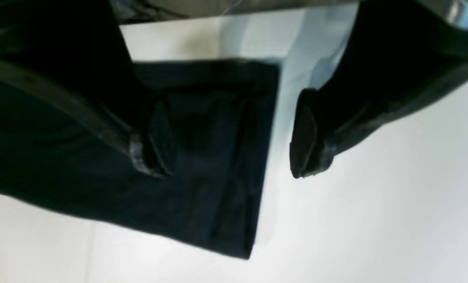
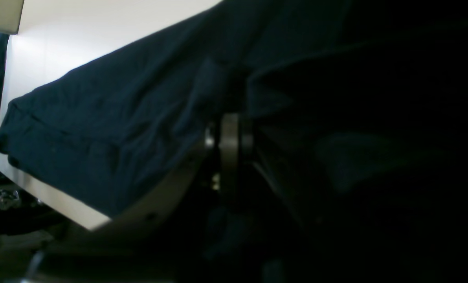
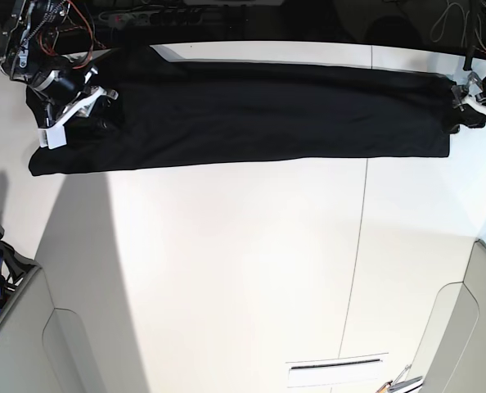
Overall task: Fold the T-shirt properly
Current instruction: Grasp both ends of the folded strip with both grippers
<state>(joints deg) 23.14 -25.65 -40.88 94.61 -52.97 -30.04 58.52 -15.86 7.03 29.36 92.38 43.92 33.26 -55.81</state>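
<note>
The black T-shirt (image 3: 251, 110) lies as a long flat strip across the far part of the white table (image 3: 243, 270). My left gripper (image 1: 230, 145) is open at the strip's right end (image 3: 458, 115). One finger (image 1: 155, 141) hangs over the shirt's edge (image 1: 218, 157); the other finger (image 1: 306, 137) is over bare table. My right gripper (image 3: 104, 123) sits on the strip's left end. In the right wrist view the view is dark, and shirt fabric (image 2: 100, 118) bunches in folds that meet at the gripper (image 2: 230, 118), which looks shut on it. No tag shows.
Cables and electronics (image 3: 47, 24) crowd the far left corner, and more cables (image 3: 472, 24) sit at the far right. A table seam (image 3: 359, 246) runs front to back. A white label (image 3: 337, 370) lies near the front edge. Grey panels (image 3: 30, 327) flank the front corners.
</note>
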